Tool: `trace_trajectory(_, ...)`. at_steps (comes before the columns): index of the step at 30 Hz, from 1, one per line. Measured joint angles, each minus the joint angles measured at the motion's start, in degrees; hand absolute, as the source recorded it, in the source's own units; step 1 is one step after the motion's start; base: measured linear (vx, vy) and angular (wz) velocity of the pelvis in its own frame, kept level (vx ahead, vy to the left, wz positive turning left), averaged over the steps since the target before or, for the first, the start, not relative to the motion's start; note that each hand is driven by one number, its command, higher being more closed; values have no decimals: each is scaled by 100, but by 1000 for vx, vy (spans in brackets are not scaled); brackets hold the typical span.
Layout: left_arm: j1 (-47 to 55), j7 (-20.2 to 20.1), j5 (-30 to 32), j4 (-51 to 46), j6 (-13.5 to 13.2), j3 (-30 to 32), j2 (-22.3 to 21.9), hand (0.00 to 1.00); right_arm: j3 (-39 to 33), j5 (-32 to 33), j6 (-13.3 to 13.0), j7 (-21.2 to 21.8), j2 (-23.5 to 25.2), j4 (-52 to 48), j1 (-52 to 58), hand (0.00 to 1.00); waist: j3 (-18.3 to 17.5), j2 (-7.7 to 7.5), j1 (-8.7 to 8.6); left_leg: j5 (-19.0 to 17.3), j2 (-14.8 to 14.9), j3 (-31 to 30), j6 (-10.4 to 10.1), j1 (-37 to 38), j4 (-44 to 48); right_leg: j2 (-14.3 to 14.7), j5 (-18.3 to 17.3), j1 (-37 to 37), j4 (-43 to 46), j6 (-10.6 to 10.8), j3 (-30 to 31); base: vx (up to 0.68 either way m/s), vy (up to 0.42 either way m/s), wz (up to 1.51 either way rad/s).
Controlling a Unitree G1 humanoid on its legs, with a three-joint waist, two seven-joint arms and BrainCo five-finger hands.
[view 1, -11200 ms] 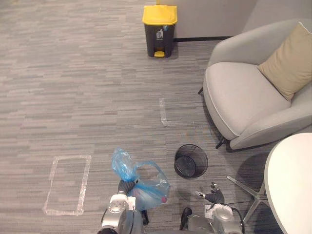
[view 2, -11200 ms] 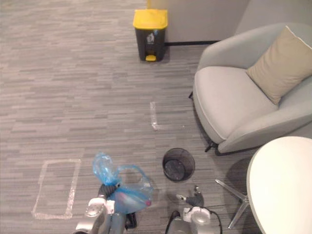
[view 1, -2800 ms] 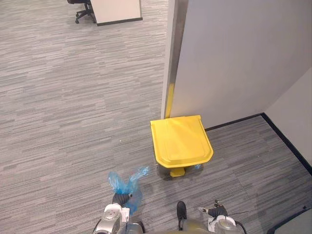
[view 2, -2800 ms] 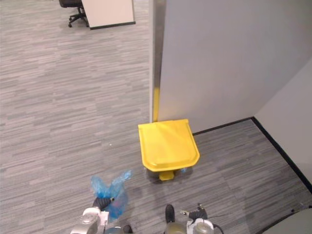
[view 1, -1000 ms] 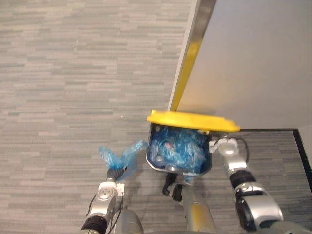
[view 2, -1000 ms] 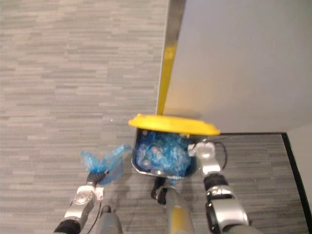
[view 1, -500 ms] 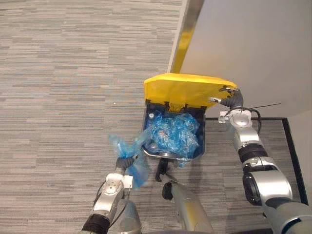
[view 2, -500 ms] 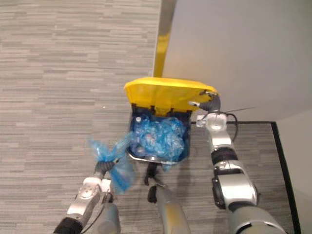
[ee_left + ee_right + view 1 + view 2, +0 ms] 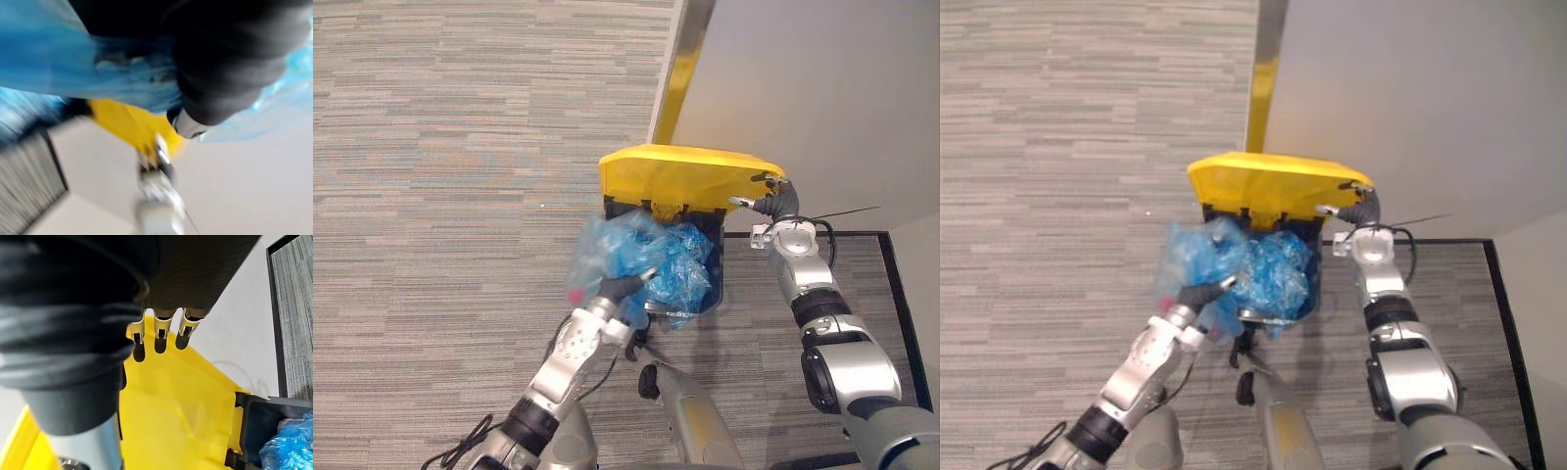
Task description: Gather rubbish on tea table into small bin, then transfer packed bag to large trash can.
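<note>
A robot's left hand lifts a translucent blue plastic rubbish bag at the front left corner of a dark grey trash can, its fingers closed round the gathered plastic. The bag hangs partly over the can's open mouth and partly outside its left wall, clear of the floor, with a small pink-red item showing through near its lower left edge. In the left wrist view the blue film bunches against the hand's dark ribbed cover, though that view is too blurred to show the fingers themselves.

On the far side, the right hand props up the can's yellow hinged lid. Its fingers are extended rather than curled, tips resting on the lid's right-hand edge, and the lid stands tilted back toward a pale grey wall panel behind it.

Inside the can lies crumpled blue plastic, filling it close to the rim and spilling slightly over the front edge. The held bag touches this plastic on its right side.

The can stands on grey striped carpet, just beside the corner of the wall panel.
</note>
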Motion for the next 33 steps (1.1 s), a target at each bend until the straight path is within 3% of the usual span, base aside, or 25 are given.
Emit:
trace_trajectory(4,-452,42,8,-9,-32,-107,-102,100,46,-2,0,0,29,0,-53,0,8,-8,-70,0,36,16,0,45,-70,34,-1,-14,26,-1,2,8,-8,-2)
trace_trajectory(9,-852,398,197,-8,-31,-99,-104,100,53,-8,0,-16,51,-51,-172,0,81,-38,-145,27,85,7,49,56,-240,95,-4,-49,-54,4,2,6,-8,1)
trace_trajectory(11,-1048,486,341,16,-35,-81,-111,100,53,-8,1,-21,66,-166,-173,0,81,-35,-136,74,111,-5,129,16,-446,103,-121,-192,-28,177,3,36,-50,0)
trace_trajectory(12,-1160,524,401,114,-44,-41,-128,100,52,-8,1,-25,70,-233,-174,0,85,-42,-138,107,170,6,62,-18,-496,93,-99,-349,190,115,60,37,-80,21)
trace_trajectory(13,-1290,551,476,372,-38,-37,-171,100,51,-9,3,-24,79,-242,-171,0,98,-101,-211,180,100,-15,-245,-59,-288,45,133,-404,228,-109,20,23,-60,18)
trace_trajectory(14,-1302,560,491,456,-31,-17,-180,100,50,-9,4,-22,102,-262,-173,0,108,-121,-191,137,75,-8,-280,-97,-126,55,124,-399,199,-116,9,22,-69,-6)
trace_trajectory(15,-1356,574,609,711,-28,102,-204,100,49,-10,1,-16,172,-362,-206,0,133,-149,-166,44,-75,-30,-95,-359,511,28,-303,-491,291,518,-108,37,-1,-45)
trace_trajectory(16,-1478,600,697,1093,-13,285,-289,100,35,-9,-5,-28,186,-407,-296,0,230,19,-173,-74,8,56,-40,-453,644,-39,-189,-1059,1877,-373,569,37,-1,-13)
trace_trajectory(17,-1500,598,724,1239,-3,282,-293,100,35,-9,-4,-38,206,-388,-252,0,237,-40,-313,-149,-70,47,-180,-419,573,-227,7,-920,1888,-287,920,69,-44,38)
trace_trajectory(18,-1614,620,831,1628,40,312,-253,100,34,-9,12,-36,220,-332,-274,0,308,-101,-413,-160,-37,40,-329,-371,419,-183,-125,-854,1702,-451,1016,59,-95,46)
trace_trajectory(20,-1624,646,928,2061,156,413,-197,100,34,-9,22,-36,246,-254,-319,0,326,-97,-356,-36,-13,71,-399,-383,273,-156,102,-858,1577,-652,987,62,-75,7)
trace_trajectory(30,-2421,804,1498,3303,387,639,200,100,33,1,24,-260,370,-254,-520,0,477,-160,-212,115,-182,12,-382,-887,404,-283,681,-784,696,-413,975,-23,56,6)
trace_trajectory(31,-2454,810,1544,3352,398,648,216,0,32,2,24,-264,403,-255,-553,0,498,-170,-214,117,-188,16,-379,-929,410,-286,707,-784,667,-417,982,-37,56,-1)
trace_trajectory(33,-2569,848,1657,3605,450,681,213,0,32,3,23,-268,500,-280,-609,0,541,-182,-211,119,-188,14,-377,-956,418,-283,767,-785,565,-422,980,-5,36,0)
